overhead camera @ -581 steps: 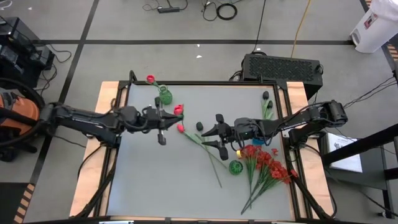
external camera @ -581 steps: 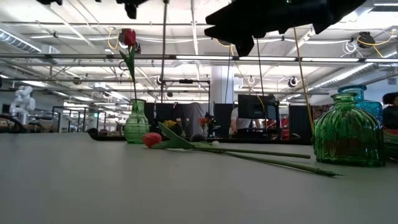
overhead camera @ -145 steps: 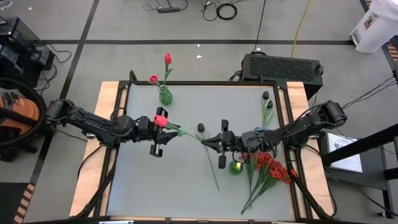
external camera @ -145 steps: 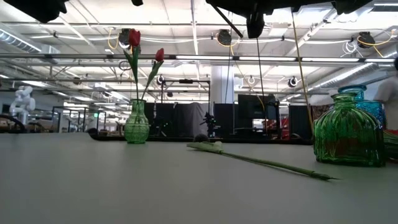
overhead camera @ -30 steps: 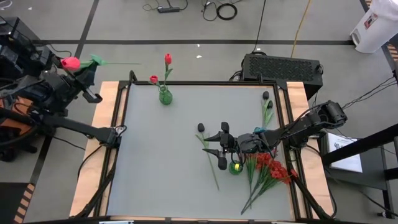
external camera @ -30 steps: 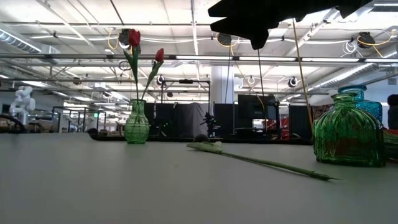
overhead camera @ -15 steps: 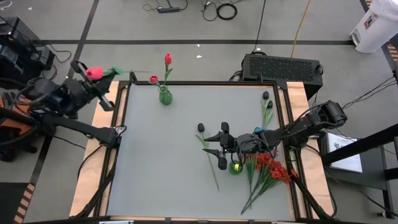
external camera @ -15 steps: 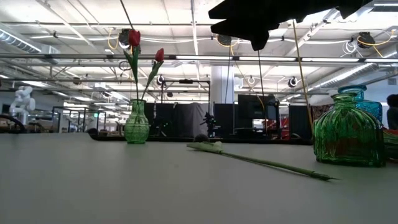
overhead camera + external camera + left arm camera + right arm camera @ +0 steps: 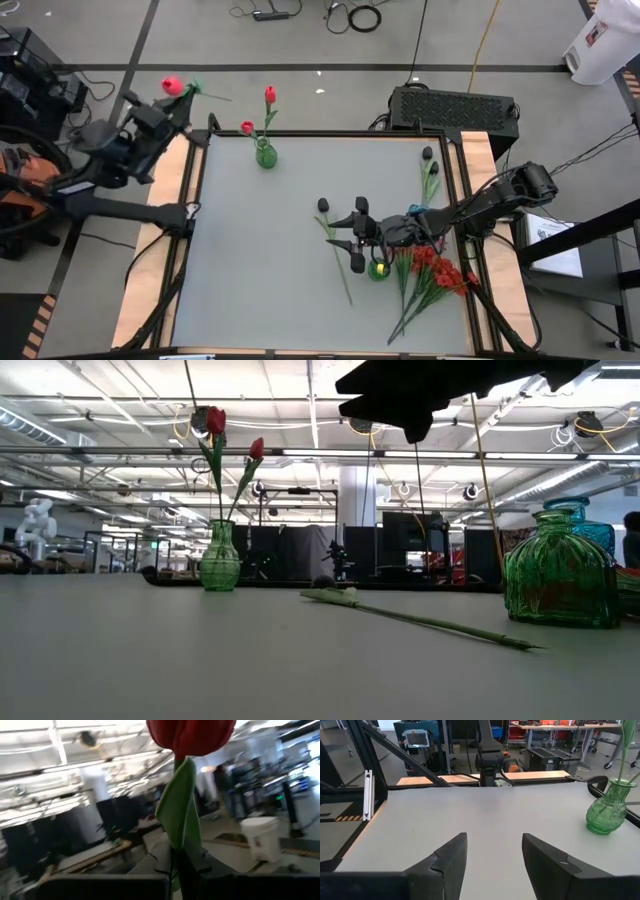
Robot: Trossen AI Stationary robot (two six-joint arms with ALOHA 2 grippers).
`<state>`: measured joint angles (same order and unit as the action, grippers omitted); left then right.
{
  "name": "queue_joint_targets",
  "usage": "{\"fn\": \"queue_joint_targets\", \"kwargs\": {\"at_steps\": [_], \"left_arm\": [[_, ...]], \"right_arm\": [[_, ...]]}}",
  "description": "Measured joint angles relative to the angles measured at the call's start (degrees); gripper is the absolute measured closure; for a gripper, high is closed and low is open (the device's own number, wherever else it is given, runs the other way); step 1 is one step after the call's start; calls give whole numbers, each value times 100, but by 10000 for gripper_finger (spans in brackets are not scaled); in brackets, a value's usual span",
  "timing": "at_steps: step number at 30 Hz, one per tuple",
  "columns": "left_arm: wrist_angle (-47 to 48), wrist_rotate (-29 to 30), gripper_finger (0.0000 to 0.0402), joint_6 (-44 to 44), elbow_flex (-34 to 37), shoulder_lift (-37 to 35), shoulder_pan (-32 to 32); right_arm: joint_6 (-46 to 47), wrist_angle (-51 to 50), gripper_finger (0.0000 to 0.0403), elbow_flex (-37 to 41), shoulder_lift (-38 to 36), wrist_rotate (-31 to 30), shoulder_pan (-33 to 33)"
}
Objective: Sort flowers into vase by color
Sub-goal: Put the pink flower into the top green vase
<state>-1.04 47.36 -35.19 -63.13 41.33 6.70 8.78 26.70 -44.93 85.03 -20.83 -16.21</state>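
**High view: red tulip aloft, off the table's far-left corner**

I pinch the red tulip in my left gripper, well away from the small green vase. I should lower it stem-first, slowly. My right gripper waits spread at mid-table.
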Motion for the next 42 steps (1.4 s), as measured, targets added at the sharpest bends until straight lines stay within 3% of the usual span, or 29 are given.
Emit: {"fn": "queue_joint_targets", "kwargs": {"at_steps": [10,20,27,36,42], "left_arm": [[895,-2379,389,1502,0,389,2004],[1095,-4208,389,2139,2,859,3940],[1242,-6018,389,2763,0,1102,5268],[1284,-7685,389,2884,-2,1682,6251],[1280,-9164,389,2770,-2,2008,6813]], "right_arm": [[107,-46,220,0,215,21,0],[236,-223,220,4,307,19,0],[219,-209,220,4,306,19,0],[240,-177,220,4,305,18,0],[254,-177,220,4,304,17,0]]}}
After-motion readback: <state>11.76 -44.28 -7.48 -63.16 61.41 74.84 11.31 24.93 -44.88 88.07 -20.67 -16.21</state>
